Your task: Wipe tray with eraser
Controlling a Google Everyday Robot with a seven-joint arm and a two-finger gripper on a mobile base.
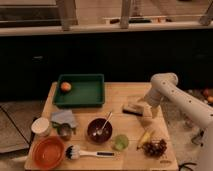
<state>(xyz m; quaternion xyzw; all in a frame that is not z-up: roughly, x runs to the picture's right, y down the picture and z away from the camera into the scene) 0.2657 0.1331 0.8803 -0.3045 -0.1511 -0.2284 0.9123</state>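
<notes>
1. Since the eraser (132, 106) lies flat on the table (122, 92), to the right of the tray (80, 91) and apart from it, we judge that no wiping has begun. The eraser has to be picked up first.
2. We see the gripper (147, 117) low over the table, just beside the eraser's right end, on a white arm (162, 85) that bends down from the right. That position suits an approach to a grasp. The gripper is open, but we cannot tell whether it touches the eraser.
3. We find the tray at the table's back left, with an orange fruit (65, 86) in its far left corner. The rest of its floor looks bare, so most of it seems free for wiping, though the fruit would block that corner.
4. Along the front left we see a grey-blue cloth (63, 118), an orange bowl (48, 152), a brush (87, 152) and a dark bowl (99, 131) with a spoon in it. All of them lie well apart from the eraser, and we judge that they stay out of the line from eraser to tray.
5. Much is hard to read here:
   - A pale tan shape sits right at the gripper — we cannot say whether it belongs to the gripper or is a separate thing.
   - The arm is cut off at the right edge, so its base is out of sight.
   - We cannot name the small round green thing (120, 142) near the front with any confidence.
</notes>
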